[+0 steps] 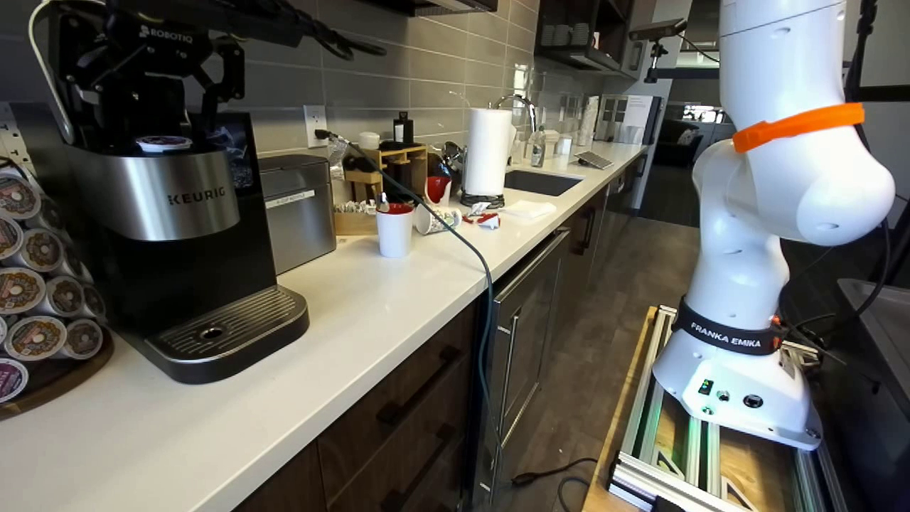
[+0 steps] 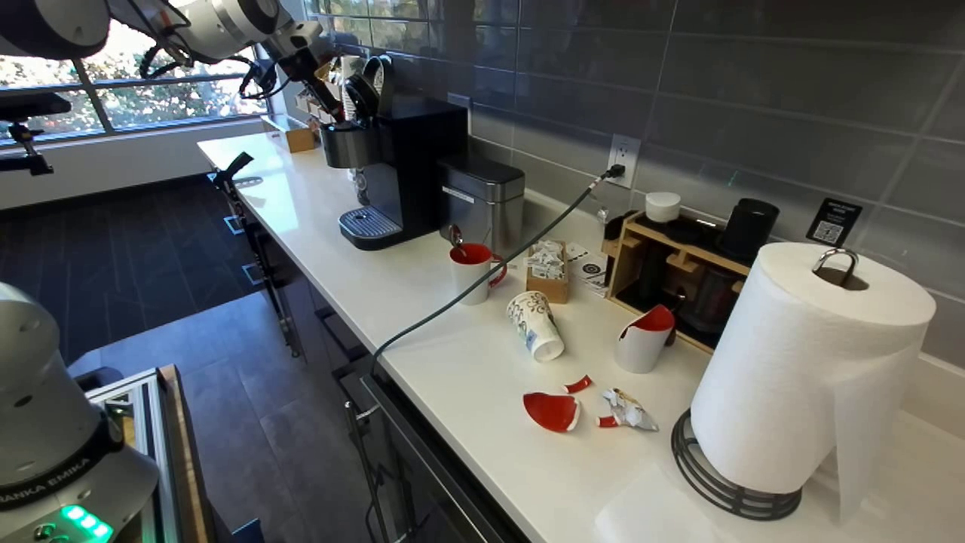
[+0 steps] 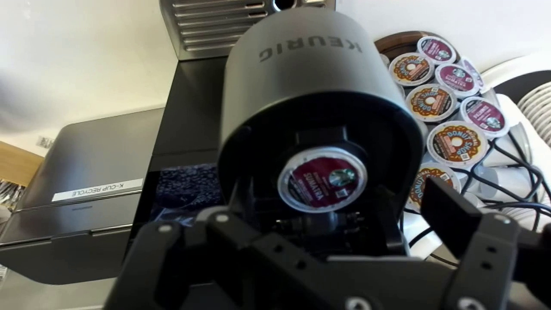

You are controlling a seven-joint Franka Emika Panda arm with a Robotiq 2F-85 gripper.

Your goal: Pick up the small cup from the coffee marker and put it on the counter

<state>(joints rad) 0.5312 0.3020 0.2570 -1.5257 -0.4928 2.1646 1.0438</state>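
Note:
The small cup (image 1: 163, 144) is a pod with a white rim and a dark maroon top. It sits in the opened head of the coffee machine (image 1: 170, 195); in the wrist view the small cup (image 3: 322, 180) shows in the dark holder of the machine (image 3: 310, 56). In an exterior view the machine (image 2: 354, 145) shows, but the cup is hidden. My gripper (image 3: 339, 196) is open, its fingers apart on either side of the cup and not touching it. It also shows above the head in both exterior views (image 1: 142, 117) (image 2: 332, 108). The off-white counter (image 1: 334, 313) runs in front of the machine.
A rack of pods (image 1: 39, 291) stands beside the machine, and a grey box (image 1: 302, 213) on its other side. A white mug (image 1: 394, 233), a tipped paper cup (image 2: 535, 326) and red mug shards (image 2: 552, 412) lie farther along. A cable (image 2: 482, 280) crosses the counter.

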